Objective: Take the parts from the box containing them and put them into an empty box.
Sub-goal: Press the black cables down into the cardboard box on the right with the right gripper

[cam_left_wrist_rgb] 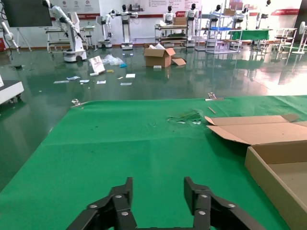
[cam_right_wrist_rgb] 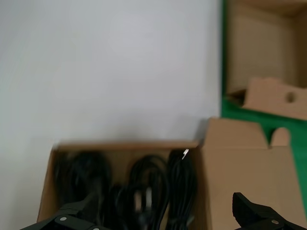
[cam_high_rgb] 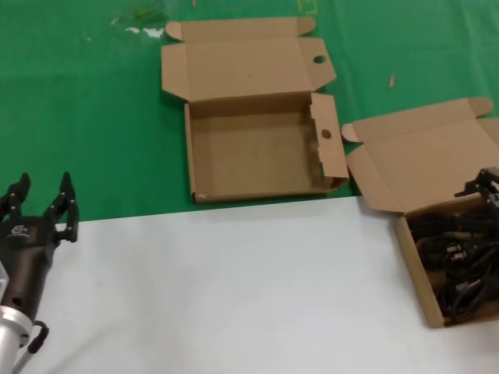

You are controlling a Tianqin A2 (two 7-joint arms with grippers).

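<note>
Several black coiled power cords, the parts (cam_high_rgb: 460,261), fill the slanted brown box (cam_high_rgb: 412,253) at the right, its lid (cam_high_rgb: 425,152) folded back. My right gripper (cam_high_rgb: 483,187) hangs open over that box's far end. In the right wrist view its gripper (cam_right_wrist_rgb: 163,215) has both fingers spread wide, one over the lid and one over the cords (cam_right_wrist_rgb: 144,191), touching none. The empty box (cam_high_rgb: 257,195) with round holes in its side flaps stands at the middle back on the green cloth. My left gripper (cam_high_rgb: 43,204) is closing at the near left, holding nothing. The left wrist view shows its gripper (cam_left_wrist_rgb: 158,191) above green cloth.
The near half of the table is white (cam_high_rgb: 234,288), the far half green cloth (cam_high_rgb: 86,117). The empty box's lid (cam_high_rgb: 242,62) lies open toward the back. A corner of that box (cam_left_wrist_rgb: 273,179) lies to the side of the left gripper. Small scraps (cam_high_rgb: 144,29) lie at the far edge.
</note>
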